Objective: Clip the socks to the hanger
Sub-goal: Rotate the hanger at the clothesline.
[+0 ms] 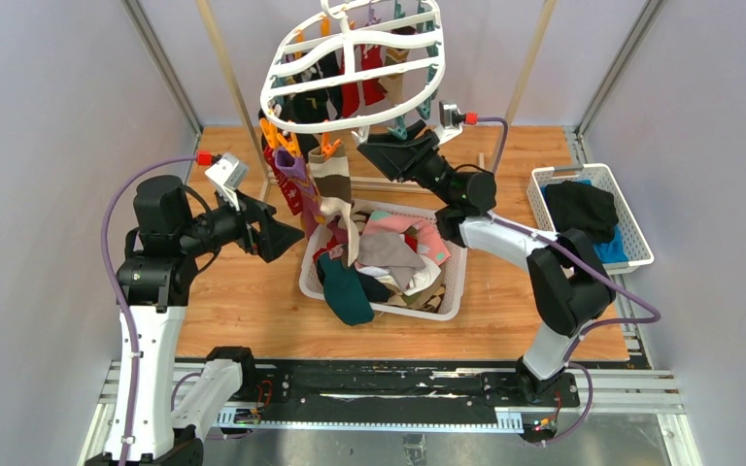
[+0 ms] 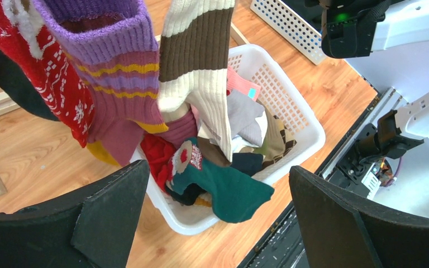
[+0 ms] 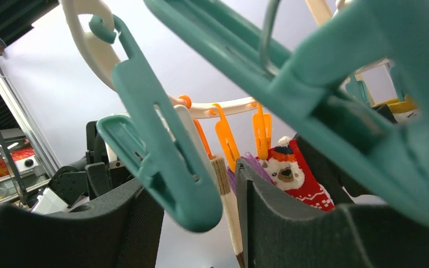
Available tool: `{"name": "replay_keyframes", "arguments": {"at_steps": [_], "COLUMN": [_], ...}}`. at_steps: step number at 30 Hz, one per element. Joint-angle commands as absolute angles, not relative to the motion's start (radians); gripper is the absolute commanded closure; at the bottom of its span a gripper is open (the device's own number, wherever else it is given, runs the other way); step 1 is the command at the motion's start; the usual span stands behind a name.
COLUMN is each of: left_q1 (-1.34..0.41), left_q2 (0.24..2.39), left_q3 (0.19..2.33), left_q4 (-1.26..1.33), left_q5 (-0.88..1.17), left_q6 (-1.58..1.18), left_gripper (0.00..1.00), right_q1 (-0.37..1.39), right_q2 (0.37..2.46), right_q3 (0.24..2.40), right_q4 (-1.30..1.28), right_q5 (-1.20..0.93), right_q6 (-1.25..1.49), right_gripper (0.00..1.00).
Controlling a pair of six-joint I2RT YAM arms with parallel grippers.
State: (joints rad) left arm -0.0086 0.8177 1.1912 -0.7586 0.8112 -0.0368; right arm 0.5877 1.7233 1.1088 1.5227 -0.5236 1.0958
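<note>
The white oval hanger [image 1: 287,73] hangs at the back centre, with orange and teal clothespins under its rim. Clipped to it are a red patterned sock [image 2: 44,72], a purple sock [image 2: 111,67] and a cream-and-brown striped sock [image 2: 195,61]. More socks [image 1: 389,252] are heaped in a white basket below, a dark green sock [image 2: 229,190] draped over its near rim. My left gripper [image 2: 219,173] is wide open, left of the basket and holding nothing. My right gripper [image 3: 192,184] is raised under the hanger's right front. A teal clothespin [image 3: 156,145] hangs with its lower end between the fingers, and a gap shows on its right side.
The sock basket [image 1: 452,291] sits mid-table. A second white basket [image 1: 554,177] with black and blue clothes stands at the right edge. Wooden poles [image 1: 219,68] rise behind the hanger. Another teal clothespin [image 3: 335,106] is close above my right wrist camera.
</note>
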Motion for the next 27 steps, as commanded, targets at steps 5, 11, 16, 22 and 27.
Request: {"name": "replay_keyframes", "arguments": {"at_steps": [5,11,16,22,27], "left_q1": [-0.006,-0.006,-0.006,-0.006,-0.006], "left_q2": [0.806,0.801,0.800,0.801,0.795], "left_q3": [1.217,1.222,1.228,1.233,1.243], "left_q4": [-0.777,-0.784,-0.788,-0.788,-0.795], "left_q5": [0.820,0.822,0.822,0.825,0.822], "left_q6": [-0.034,-0.027,-0.023,-0.028,-0.026], "left_gripper": [0.00,0.00,0.00,0.00,0.00], "right_q1": [0.605,0.615,0.623,0.648,0.665], "right_q2": [1.754,1.760,1.746,1.735,1.740], "right_q3": [1.165,1.186,1.172,1.144,1.150], "right_q4": [1.597,1.596,1.597,1.597,1.596], "right_q5": [-0.536,-0.538,-0.555,-0.577,-0.589], "right_q6": [1.124,1.137,1.138,1.107,1.096], "right_gripper": [0.53,0.57,0.62,0.60,0.58]}}
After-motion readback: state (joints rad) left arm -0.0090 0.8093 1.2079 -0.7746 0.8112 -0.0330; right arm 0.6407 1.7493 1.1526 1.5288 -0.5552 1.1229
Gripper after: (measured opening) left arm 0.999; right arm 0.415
